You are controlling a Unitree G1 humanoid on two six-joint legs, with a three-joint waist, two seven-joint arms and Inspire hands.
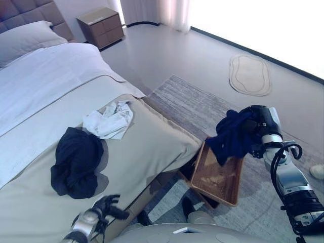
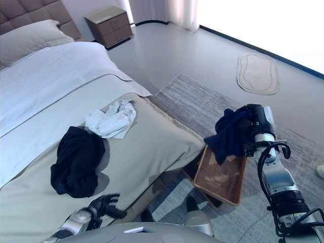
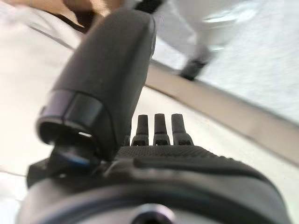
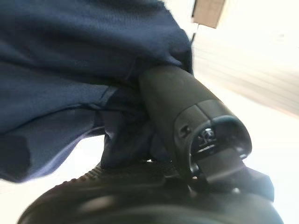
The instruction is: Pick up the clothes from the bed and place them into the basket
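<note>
My right hand [image 1: 260, 126] is shut on a dark blue garment [image 1: 232, 134] and holds it in the air above the brown woven basket [image 1: 218, 174] on the floor beside the bed. In the right wrist view the thumb [image 4: 187, 116] presses into the blue cloth [image 4: 70, 70]. A black garment [image 1: 76, 162] and a white garment [image 1: 109, 120] lie on the bed's beige cover [image 1: 152, 147]. My left hand [image 1: 104, 207] hangs low by the bed's near edge with its fingers [image 3: 159, 128] straight and empty.
A pillow [image 1: 25, 40] and a padded headboard are at the bed's far end. A brown nightstand [image 1: 100, 25] stands beyond it. A grey striped rug [image 1: 202, 111] lies under the basket, and a small oval mat [image 1: 249, 74] lies further out.
</note>
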